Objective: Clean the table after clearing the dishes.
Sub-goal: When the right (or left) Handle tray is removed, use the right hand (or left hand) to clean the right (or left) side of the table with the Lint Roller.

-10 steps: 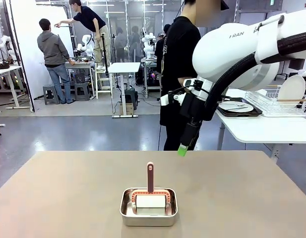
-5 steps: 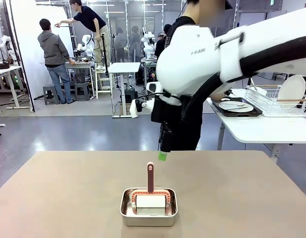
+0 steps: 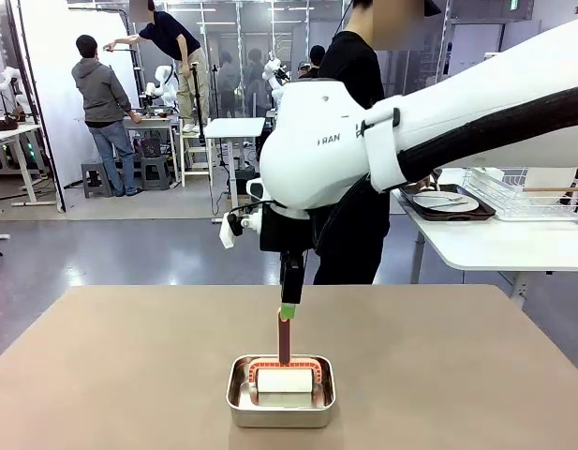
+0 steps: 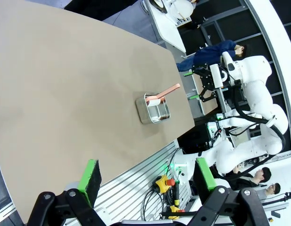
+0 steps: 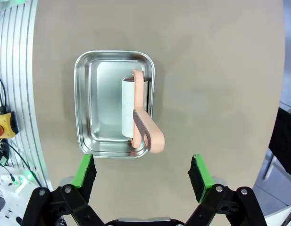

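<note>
Table [image 3: 101,375] carries a steel pan [image 3: 280,416] near its front middle, with a roller [image 3: 284,342] in it, pink handle upright; the left gripper [image 4: 146,175] hangs spread wide, high off the near edge. The right gripper [image 3: 288,310], jaws apart and empty, has swung in from the right and now hangs just over the handle's tip. Dishes [image 3: 445,202] sit on a side table [image 3: 495,246] at far right.

On the table [image 3: 111,375], near its front edge, sits a pan [image 3: 234,401] with a roller [image 3: 285,381] in it. Behind stands a person [image 3: 347,61]; dishes [image 3: 445,201] lie on a side table [image 3: 495,246] at right.
</note>
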You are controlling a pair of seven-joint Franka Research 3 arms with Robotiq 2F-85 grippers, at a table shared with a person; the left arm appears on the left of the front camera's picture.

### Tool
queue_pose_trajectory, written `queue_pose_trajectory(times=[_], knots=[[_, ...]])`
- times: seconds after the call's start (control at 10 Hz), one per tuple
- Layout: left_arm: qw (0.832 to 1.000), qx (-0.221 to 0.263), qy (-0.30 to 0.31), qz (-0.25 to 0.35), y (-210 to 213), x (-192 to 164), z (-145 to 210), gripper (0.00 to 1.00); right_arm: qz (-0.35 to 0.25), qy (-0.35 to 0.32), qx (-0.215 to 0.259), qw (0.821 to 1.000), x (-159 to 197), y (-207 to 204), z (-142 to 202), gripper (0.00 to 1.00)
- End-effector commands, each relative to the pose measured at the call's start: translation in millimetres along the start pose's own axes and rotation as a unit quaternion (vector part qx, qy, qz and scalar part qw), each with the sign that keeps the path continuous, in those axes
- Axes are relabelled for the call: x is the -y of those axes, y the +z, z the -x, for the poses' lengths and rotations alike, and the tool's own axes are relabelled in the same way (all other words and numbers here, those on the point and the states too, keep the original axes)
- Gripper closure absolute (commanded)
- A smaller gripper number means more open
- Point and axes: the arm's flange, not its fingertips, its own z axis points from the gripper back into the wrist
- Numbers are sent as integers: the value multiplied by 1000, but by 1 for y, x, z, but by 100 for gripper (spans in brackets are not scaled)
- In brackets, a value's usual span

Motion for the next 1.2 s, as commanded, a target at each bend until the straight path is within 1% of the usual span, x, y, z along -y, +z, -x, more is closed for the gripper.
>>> queue_pose_trajectory(times=[0.0,0.3,0.5,0.8,0.9,1.1], knots=[[1000,7,-5,8,2,1,0,0,14,-21,-35,999,-1,-10,-14,0],[1000,7,-5,8,2,1,0,0,11,-29,-48,998,5,-33,-18,0],[1000,7,-5,8,2,1,0,0,6,-27,-61,998,0,-42,-23,0],[1000,7,-5,8,2,1,0,0,-3,-28,-58,998,-5,-55,-25,0],[1000,7,-5,8,2,1,0,0,-8,-24,-64,998,-7,-60,-25,0],[1000,7,-5,8,2,1,0,0,0,-28,-69,997,-7,-67,-23,0]])
